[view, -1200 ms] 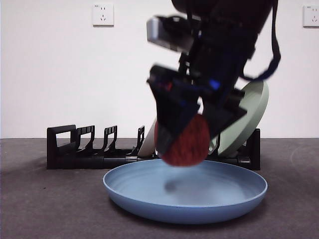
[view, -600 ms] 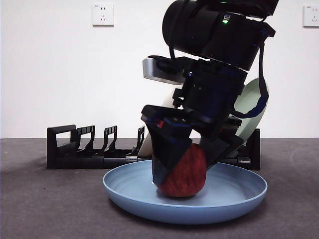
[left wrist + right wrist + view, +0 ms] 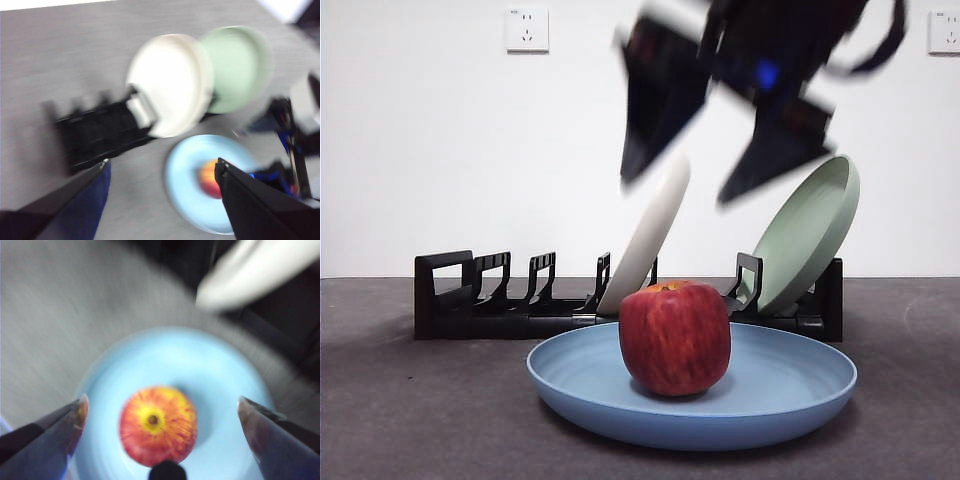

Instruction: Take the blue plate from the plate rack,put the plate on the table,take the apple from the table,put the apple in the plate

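The dark red apple (image 3: pixel 675 338) stands upright in the middle of the light-blue plate (image 3: pixel 800 385), which lies flat on the grey table (image 3: pixel 420 420) in front of the black plate rack (image 3: pixel 500 300). My right gripper (image 3: pixel 705 165) is open and empty, well above the apple. In the right wrist view the apple (image 3: pixel 157 425) lies between the spread jaws, on the blue plate (image 3: pixel 210 380). My left gripper (image 3: pixel 162 175) is open and empty, high over the table; its blurred view shows the blue plate (image 3: pixel 182 170), the apple (image 3: pixel 211 179) and the rack (image 3: pixel 100 132).
A cream-white plate (image 3: pixel 645 235) and a pale green plate (image 3: pixel 805 235) lean in the right half of the rack. The rack's left slots hold nothing. A white wall with sockets stands behind.
My right gripper lowered the apple into the blue plate, opened and let it go, then rose well above it. The apple now stands free in the plate.
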